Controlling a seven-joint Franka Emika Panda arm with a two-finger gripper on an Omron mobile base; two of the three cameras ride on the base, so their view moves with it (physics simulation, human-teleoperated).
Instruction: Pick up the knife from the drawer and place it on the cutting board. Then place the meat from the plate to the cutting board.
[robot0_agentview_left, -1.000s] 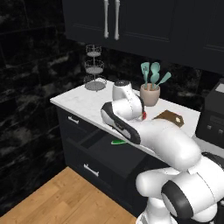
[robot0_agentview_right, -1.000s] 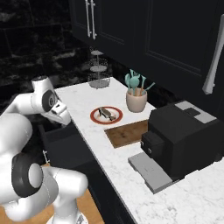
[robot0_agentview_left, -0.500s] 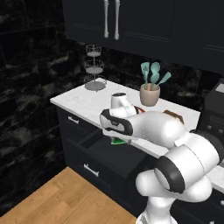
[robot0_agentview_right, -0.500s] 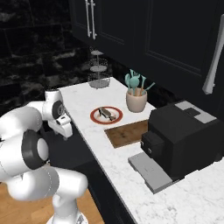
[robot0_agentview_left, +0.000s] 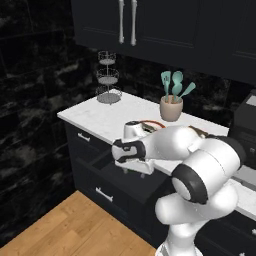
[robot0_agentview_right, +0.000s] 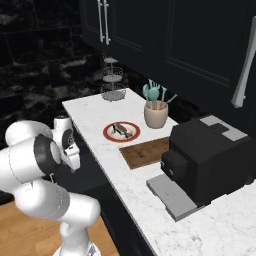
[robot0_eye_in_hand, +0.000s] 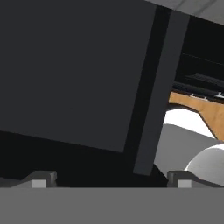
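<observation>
- Since a second ago my arm has swung down off the counter edge; the gripper (robot0_agentview_left: 131, 167) now hangs low over the open drawer (robot0_agentview_left: 107, 167), hand pointing down into it.
- Hand view: two fingertips (robot0_eye_in_hand: 40, 178) sit wide apart, nothing between them, so the jaws are open and empty.
- Knife: I can't make it out in the drawer. The hand camera gives me dark panel and drawer wall, so I can't call its long axis or which way it lies from the jaws.
- Judgement: I need a look at the drawer floor before descending.
- Further back on the white marble counter (robot0_agentview_right: 95, 112): the plate (robot0_agentview_right: 121, 132) with the meat (robot0_agentview_right: 120, 128) on it, and the cutting board (robot0_agentview_right: 147, 152) just beside the plate, bare.
- Utensil crock (robot0_agentview_right: 155, 115) and wire stand (robot0_agentview_right: 113, 80) are behind, the black coffee machine (robot0_agentview_right: 207, 157) stands near the board's far end.
</observation>
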